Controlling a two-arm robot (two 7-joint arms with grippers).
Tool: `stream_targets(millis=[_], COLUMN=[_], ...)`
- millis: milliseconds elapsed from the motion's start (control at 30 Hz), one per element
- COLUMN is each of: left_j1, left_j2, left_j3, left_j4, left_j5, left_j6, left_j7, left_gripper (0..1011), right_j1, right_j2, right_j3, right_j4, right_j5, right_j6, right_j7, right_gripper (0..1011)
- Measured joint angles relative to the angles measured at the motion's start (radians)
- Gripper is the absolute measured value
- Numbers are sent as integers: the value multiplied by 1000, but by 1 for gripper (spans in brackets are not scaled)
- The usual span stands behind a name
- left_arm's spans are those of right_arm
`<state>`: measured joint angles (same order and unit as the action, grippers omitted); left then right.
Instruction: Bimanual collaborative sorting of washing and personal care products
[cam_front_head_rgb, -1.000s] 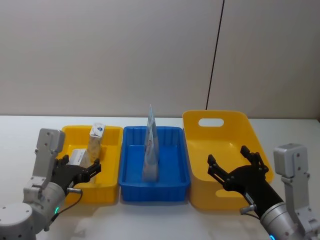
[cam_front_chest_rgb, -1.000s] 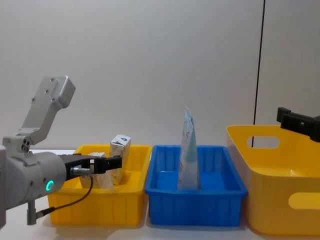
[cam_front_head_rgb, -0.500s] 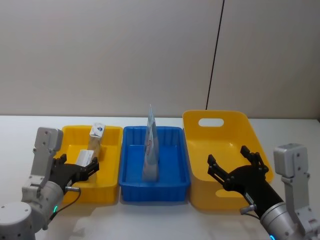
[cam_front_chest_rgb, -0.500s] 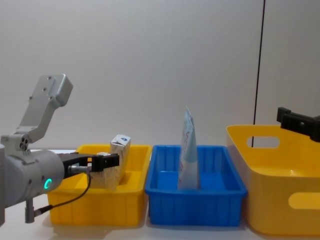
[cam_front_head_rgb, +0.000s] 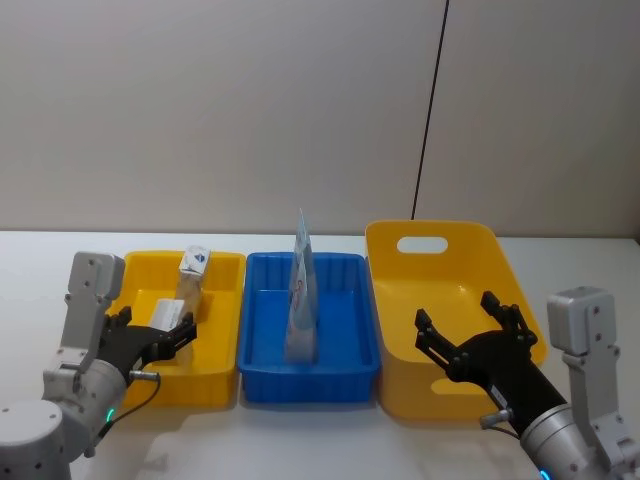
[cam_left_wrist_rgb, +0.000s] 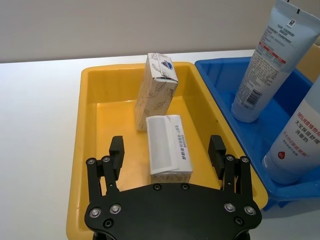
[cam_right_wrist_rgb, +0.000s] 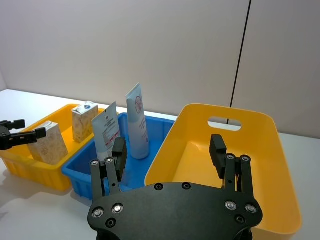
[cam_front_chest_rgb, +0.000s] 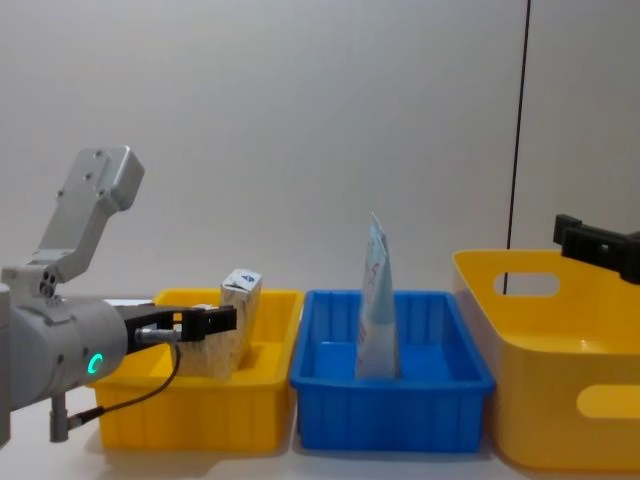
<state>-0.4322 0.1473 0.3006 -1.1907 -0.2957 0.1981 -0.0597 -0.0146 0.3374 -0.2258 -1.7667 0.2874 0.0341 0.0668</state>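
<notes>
Leftward yellow bin holds cartons; blue bin, tubes.

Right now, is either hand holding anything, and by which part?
Nothing is held: left hand open, clear of the carton in the small yellow bin; right hand open at the large yellow bin.

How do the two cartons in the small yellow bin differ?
The back carton stands upright; the front carton lies flat. The back carton shows a blue mark on top; the front carton shows a white printed face. Both are cream, floral-printed, in one yellow bin.
</notes>
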Motion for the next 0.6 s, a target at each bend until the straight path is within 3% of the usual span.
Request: stream_targets(millis=[600], left_j1=[-14], left_j2=[-17], left_j3=[-6], left_j4=[39], left_j5=[12], left_j6=[1], left_j7=[-11], left_gripper=[1002], right_j1=[0], right_j2=[0], right_j3=[0], right_j4=[0], right_j5=[0], right_j6=[0], right_j7=[0], right_gripper=[1000])
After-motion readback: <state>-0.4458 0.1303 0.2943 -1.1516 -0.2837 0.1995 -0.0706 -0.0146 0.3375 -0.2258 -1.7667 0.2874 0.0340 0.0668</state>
